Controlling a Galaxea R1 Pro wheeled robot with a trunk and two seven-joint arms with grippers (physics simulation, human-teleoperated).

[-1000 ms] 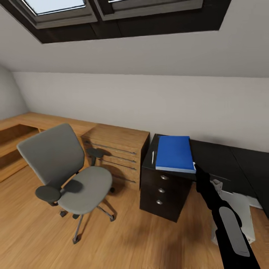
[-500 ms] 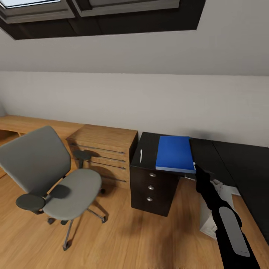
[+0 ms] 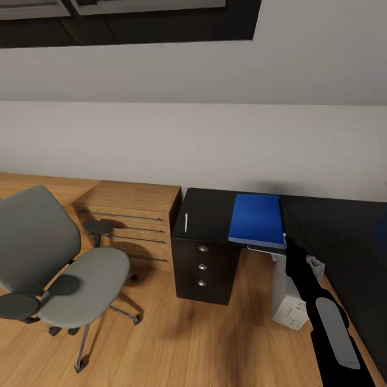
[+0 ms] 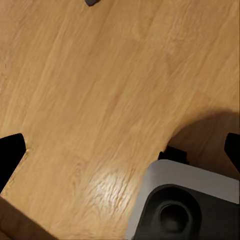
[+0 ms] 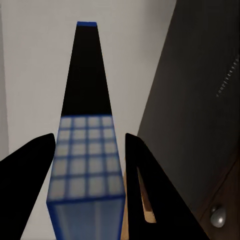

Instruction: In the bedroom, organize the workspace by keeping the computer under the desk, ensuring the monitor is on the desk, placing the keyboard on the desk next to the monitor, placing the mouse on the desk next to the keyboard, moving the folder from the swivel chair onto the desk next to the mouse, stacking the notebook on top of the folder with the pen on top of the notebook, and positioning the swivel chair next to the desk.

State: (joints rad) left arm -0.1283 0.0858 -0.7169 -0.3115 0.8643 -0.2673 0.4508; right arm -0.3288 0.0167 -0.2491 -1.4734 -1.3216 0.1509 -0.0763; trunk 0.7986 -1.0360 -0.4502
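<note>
The blue folder hangs flat over the front edge of the black desk, with my right gripper shut on its near corner. In the right wrist view the folder runs edge-on between the two fingers of the right gripper. The white pen lies on the desk above the dark three-knob drawer unit. The white computer stands on the floor under the desk. The grey swivel chair stands apart at the left. My left gripper is open over bare floor.
A light wood drawer chest stands between the chair and the desk's drawer unit. The white wall runs behind the desk. Wooden floor lies open in front of the drawer unit. The robot's grey base appears in the left wrist view.
The camera has swung right and down, so chair and chest sit further left in the picture. The held folder has moved right along the desk, away from the pen.
</note>
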